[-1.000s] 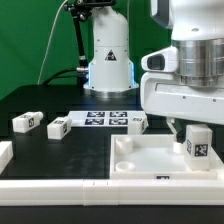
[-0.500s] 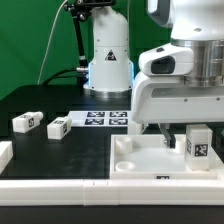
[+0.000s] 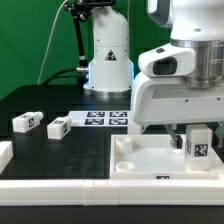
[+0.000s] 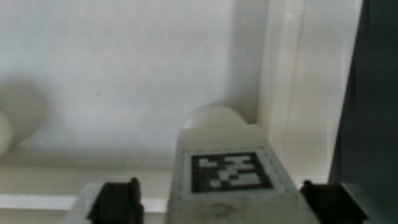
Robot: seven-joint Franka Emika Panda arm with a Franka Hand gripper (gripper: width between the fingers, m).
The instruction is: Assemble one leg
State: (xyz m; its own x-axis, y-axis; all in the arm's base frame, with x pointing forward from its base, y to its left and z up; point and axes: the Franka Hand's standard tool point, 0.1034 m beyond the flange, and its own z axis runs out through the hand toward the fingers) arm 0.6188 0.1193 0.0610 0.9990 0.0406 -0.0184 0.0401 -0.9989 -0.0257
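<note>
Exterior view: I saw the gripper (image 3: 192,138) low over the far right part of the large white tray-like piece (image 3: 150,160), which lay in the near right of the scene; the arm's white housing filled the upper right of the picture and left the fingers showing below it; one leg (image 3: 198,141), a small white block with its tag facing the camera, stood upright just under the housing, over the tray's right side; whether its base touched the tray I could not tell from here; two more legs lay on the black table (image 3: 60,100), one (image 3: 26,122) at the exterior view's far left and another (image 3: 57,127) just to its right, both well apart from the tray; the marker board (image 3: 105,118) lay flat beyond them, near the robot base (image 3: 108,68); a further white block showed at the left edge, partly cut off.

Wrist view: the tagged leg (image 4: 228,165) sat between the two dark fingertips (image 4: 118,200), one on each side; the fingers stood narrow about the block, yet a thin gap seemed to show on each side, so I could not tell whether they actually gripped it; the tray's white floor and a raised wall (image 4: 285,60) lay behind the leg.
</note>
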